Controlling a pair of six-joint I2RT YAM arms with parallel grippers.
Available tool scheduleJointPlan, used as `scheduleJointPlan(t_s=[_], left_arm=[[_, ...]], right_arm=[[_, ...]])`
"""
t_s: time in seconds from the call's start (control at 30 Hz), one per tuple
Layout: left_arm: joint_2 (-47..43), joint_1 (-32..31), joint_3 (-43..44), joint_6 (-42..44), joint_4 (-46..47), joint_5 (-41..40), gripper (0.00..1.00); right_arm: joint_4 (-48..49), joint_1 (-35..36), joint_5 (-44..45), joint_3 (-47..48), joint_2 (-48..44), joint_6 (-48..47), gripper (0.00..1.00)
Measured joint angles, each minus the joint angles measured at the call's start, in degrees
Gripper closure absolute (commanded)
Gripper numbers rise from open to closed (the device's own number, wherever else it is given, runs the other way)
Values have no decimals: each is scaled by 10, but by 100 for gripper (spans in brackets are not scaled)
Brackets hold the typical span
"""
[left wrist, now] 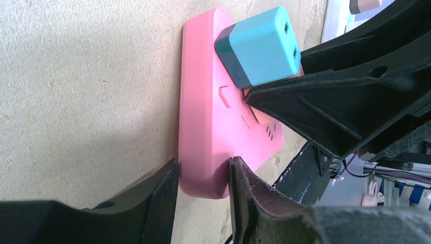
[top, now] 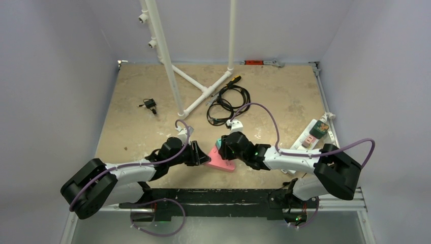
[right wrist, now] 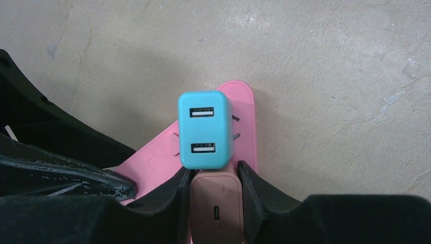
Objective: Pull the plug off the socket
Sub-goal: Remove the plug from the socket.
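A pink socket strip (top: 222,161) lies flat on the table between both arms. A teal plug (right wrist: 204,129) with two USB ports stands on it, and a dusty-pink plug (right wrist: 216,203) sits right beside the teal one. My right gripper (right wrist: 215,173) is shut on the dusty-pink plug, one finger on each side. My left gripper (left wrist: 203,175) is shut on the rounded end of the socket strip (left wrist: 203,117), and the teal plug (left wrist: 259,46) shows at the far end. In the top view the left gripper (top: 206,158) and right gripper (top: 223,147) meet over the strip.
A coiled black cable (top: 227,101) and a white pipe frame (top: 195,99) lie behind the strip. A small black adapter (top: 149,104) sits at the back left. A white power strip (top: 310,134) carrying a green plug (top: 319,128) lies along the right edge.
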Motion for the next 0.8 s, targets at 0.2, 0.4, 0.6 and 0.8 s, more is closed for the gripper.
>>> scheduleJointPlan(t_s=[0.2,0.4,0.6,0.8], left_arm=[[-3,-2,0,0,-4,-2,96],[-5,-3,0,0,-6,-3,97],[-5,-3,0,0,-6,-4,98],[-5,-3,0,0,-6,-5,98]], right_arm=[[-4,5,13,0,0,6,100],[-45,37,76,17,3,34,100],[-122,81,157,64,33,73,100],[-168,100,198,93,56,99,100]])
